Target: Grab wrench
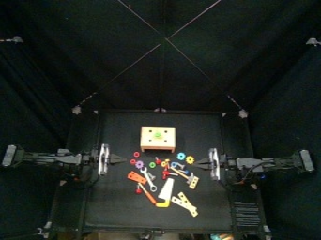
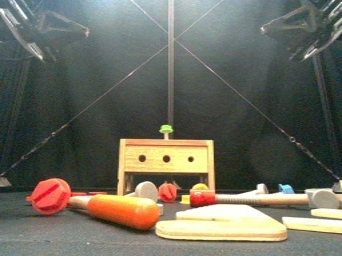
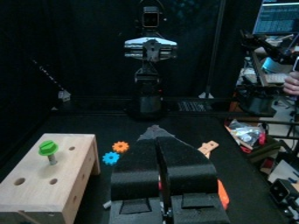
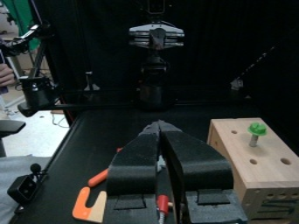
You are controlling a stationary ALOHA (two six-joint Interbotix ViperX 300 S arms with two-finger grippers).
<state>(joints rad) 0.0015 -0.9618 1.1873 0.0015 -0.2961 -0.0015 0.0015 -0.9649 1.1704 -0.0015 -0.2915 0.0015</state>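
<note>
the wooden wrench [image 1: 187, 202] lies flat near the table's front edge, well in front of the wooden block [image 1: 157, 139], while left gripper [image 1: 105, 158] and right gripper [image 1: 212, 160] flank the block, jaws pressed together, holding nothing.

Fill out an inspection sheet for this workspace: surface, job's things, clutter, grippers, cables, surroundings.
Surface: small black table, toys across its middle and front.
Job's things: flat pale wooden toy wrench, ungripped.
Clutter: wooden block with holes holding a green bolt; orange-handled toy screwdriver beside a red bolt; small coloured gears and nuts.
Grippers: left gripper and right gripper both shut, empty, parked at opposite table sides.
Cables: nothing seen on the table.
Surroundings: black curtains; a person's hand beyond them.
</note>
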